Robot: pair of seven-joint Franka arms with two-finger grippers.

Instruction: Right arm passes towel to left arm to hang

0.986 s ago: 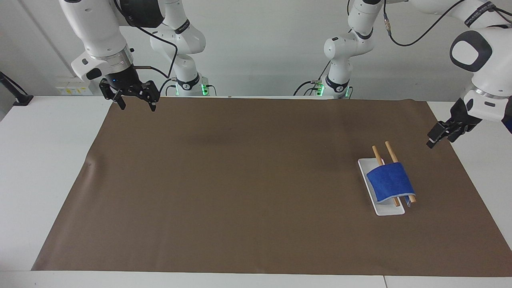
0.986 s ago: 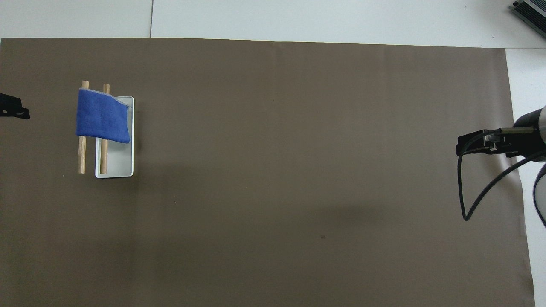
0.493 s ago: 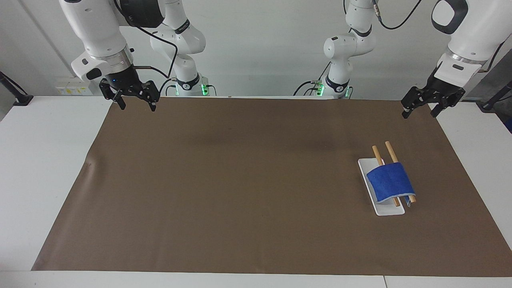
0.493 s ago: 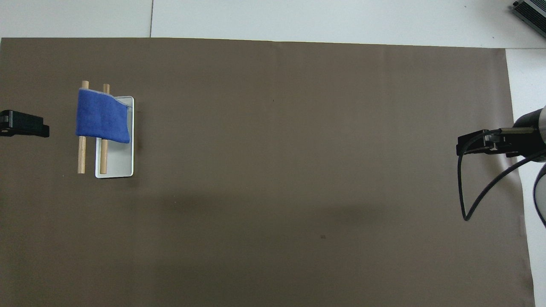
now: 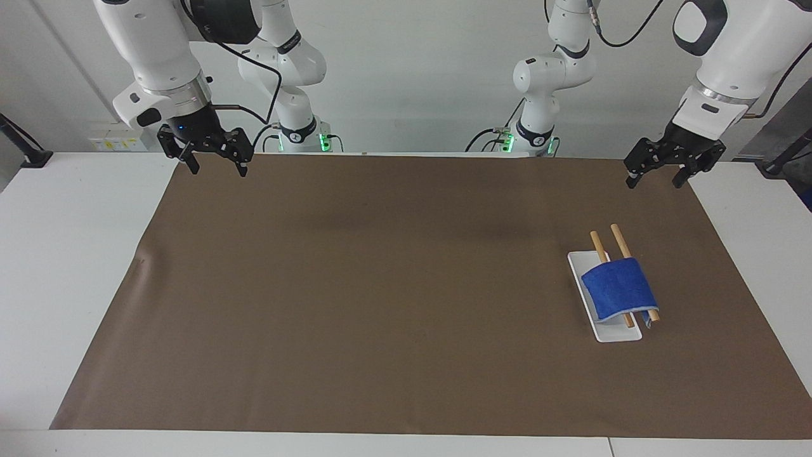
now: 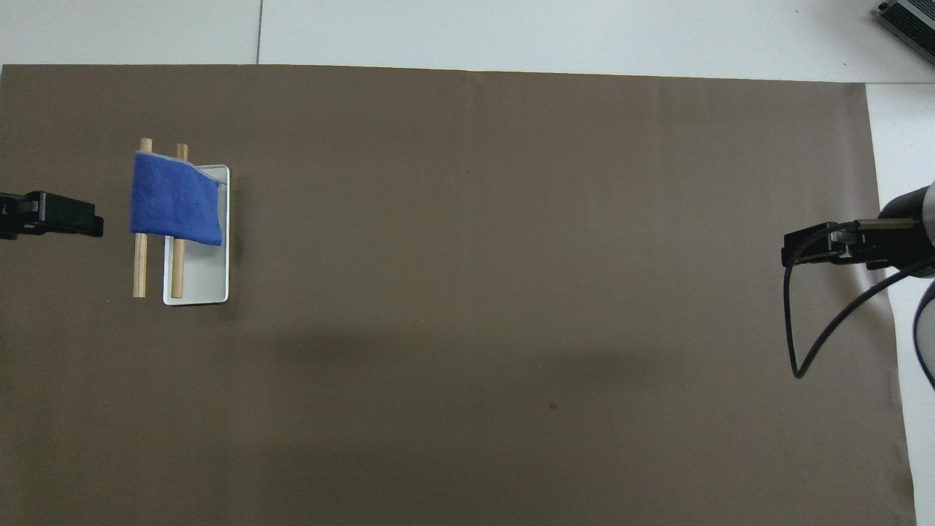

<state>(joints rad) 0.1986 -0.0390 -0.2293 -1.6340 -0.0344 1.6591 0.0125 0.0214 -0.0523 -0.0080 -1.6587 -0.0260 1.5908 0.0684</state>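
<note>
The towel is a small royal-blue cloth draped across two wooden rods, one over a white tray and one beside it, toward the left arm's end of the table. It also shows in the overhead view. My left gripper is open and empty, up in the air over the brown mat's edge at that end, apart from the towel; it also shows in the overhead view. My right gripper is open and empty, raised over the mat's corner at the right arm's end, and shows in the overhead view.
A brown mat covers most of the white table. A black cable loops from the right wrist. A dark box lies at the table corner farthest from the robots, at the right arm's end.
My left arm has lifted and swung from beside the table's end to over the mat's edge, its gripper now pointing down. The right arm and the towel have not moved.
</note>
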